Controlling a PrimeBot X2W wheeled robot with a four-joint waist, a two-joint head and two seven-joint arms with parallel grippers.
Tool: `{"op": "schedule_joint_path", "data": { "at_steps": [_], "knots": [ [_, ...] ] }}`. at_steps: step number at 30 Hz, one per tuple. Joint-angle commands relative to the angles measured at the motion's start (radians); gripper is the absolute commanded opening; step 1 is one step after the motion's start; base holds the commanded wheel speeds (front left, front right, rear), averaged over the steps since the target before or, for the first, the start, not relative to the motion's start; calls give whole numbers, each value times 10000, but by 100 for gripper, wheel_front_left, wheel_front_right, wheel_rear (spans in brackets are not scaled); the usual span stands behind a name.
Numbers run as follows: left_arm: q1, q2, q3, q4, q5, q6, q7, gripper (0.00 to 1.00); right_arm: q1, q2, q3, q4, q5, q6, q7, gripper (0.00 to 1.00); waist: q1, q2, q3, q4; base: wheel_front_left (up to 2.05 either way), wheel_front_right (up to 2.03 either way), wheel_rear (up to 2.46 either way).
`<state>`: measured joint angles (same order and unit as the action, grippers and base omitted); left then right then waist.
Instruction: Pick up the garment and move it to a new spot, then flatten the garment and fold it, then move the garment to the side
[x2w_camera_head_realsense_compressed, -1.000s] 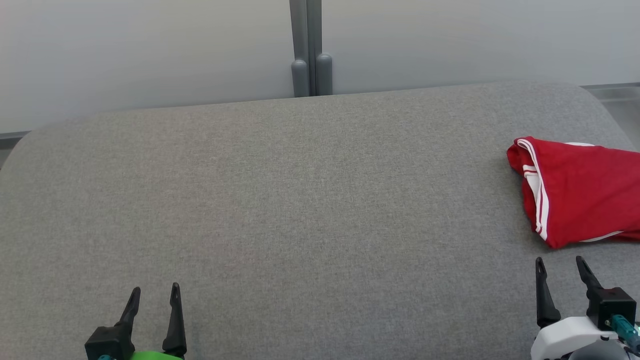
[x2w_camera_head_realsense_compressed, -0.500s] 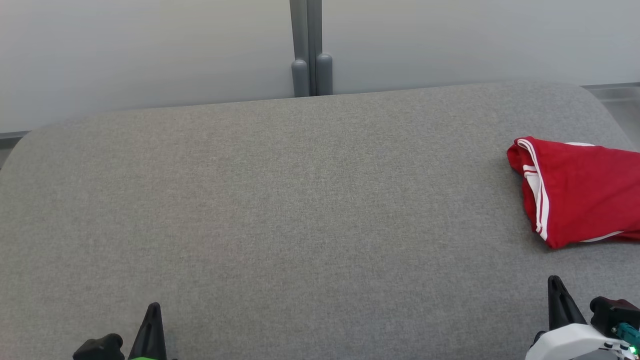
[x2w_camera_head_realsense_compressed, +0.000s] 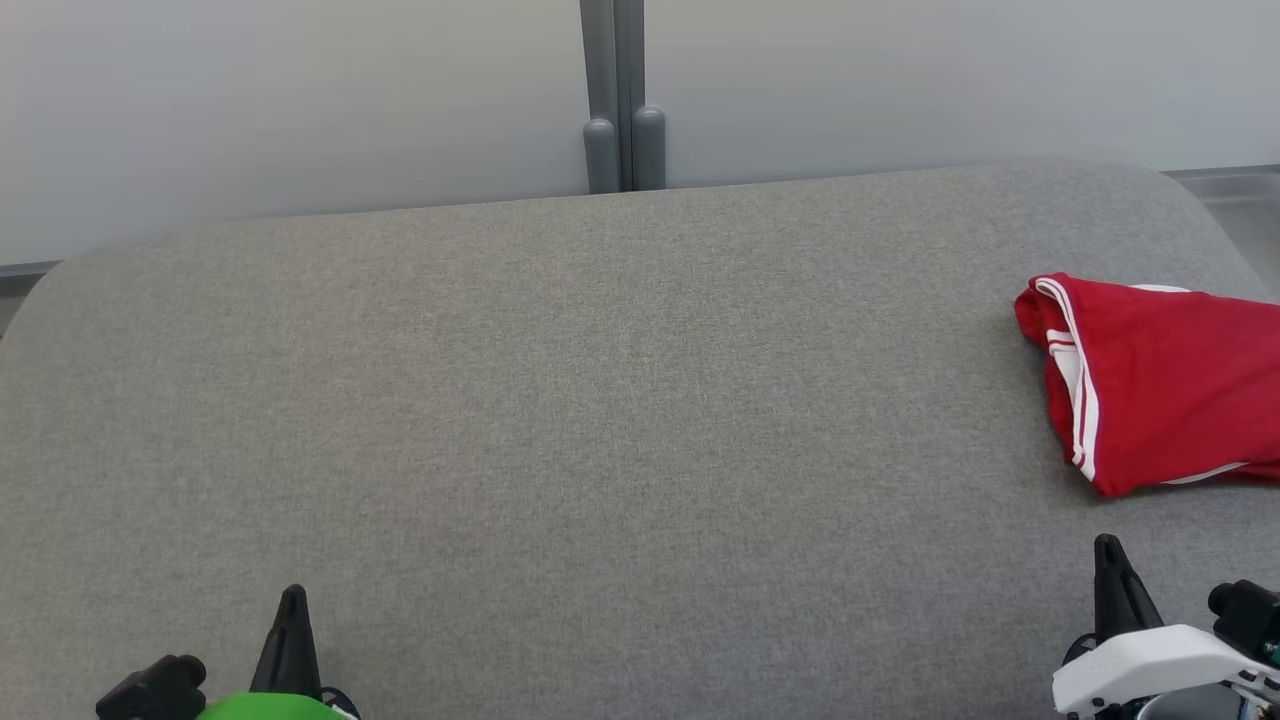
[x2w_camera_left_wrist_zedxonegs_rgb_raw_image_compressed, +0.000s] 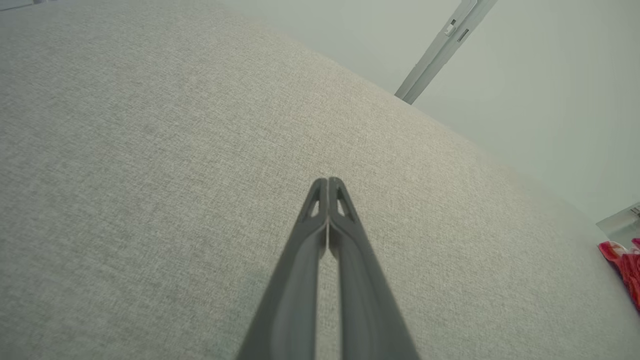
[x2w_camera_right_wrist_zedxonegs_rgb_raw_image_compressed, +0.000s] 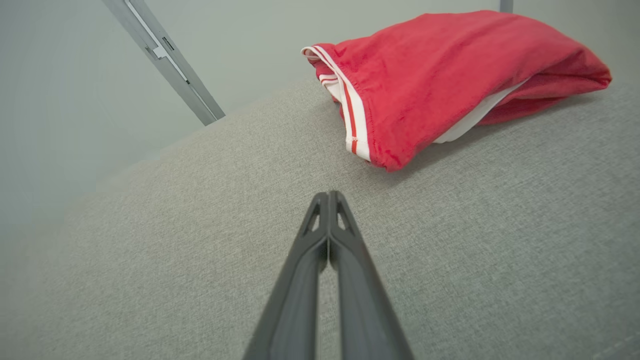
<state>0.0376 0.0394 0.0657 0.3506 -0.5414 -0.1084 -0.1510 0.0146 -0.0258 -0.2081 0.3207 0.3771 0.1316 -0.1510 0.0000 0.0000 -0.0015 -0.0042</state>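
Lying at the right edge of the bench (x2w_camera_head_realsense_compressed: 620, 400): the garment (x2w_camera_head_realsense_compressed: 1160, 380), red with white striped trim along one hem, gathered into a compact bundle. Part of it runs past the right border of the head view. A white inner layer shows at its lower fold in the right wrist view.

Right end effector (x2w_camera_head_realsense_compressed: 1105, 548): fingers pressed together tip to tip, nothing between them. It sits near the bench's near right corner and points toward the far edge. The garment's near corner lies just ahead of the fingertips, not touching; a strip of bare grey fabric separates them. From the right wrist camera, the bundle sits ahead and off to the right of the closed tips, with the striped hem as the closest part.

Left end effector (x2w_camera_head_realsense_compressed: 292, 598): also closed, fingers meeting along their length, holding nothing. It is toward the near left corner, well apart from the garment, with most of the bench top between them. From the left wrist camera, only a sliver of red appears at the far right border.

Bench top: grey woven upholstery with rounded far corners. A grey vertical post (x2w_camera_head_realsense_compressed: 622, 100) stands against the pale wall (x2w_camera_head_realsense_compressed: 300, 100) behind the middle of the far edge.
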Motion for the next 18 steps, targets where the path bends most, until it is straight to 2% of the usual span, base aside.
{"op": "schedule_joint_path", "data": {
  "at_steps": [1, 18],
  "knots": [
    [-312, 48, 58, -203, -380, -57, 60, 0, -261, -107, 38, -197, 422, -3, 60, 0, 0, 0, 0, 1, 0, 0, 0],
    [-606, 73, 163, -467, -3018, -105, 712, 0, -500, -150, 270, -390, 3467, -6, 727, 0, 0, 0, 8, 8, 0, 0, 0]
  ]
}}
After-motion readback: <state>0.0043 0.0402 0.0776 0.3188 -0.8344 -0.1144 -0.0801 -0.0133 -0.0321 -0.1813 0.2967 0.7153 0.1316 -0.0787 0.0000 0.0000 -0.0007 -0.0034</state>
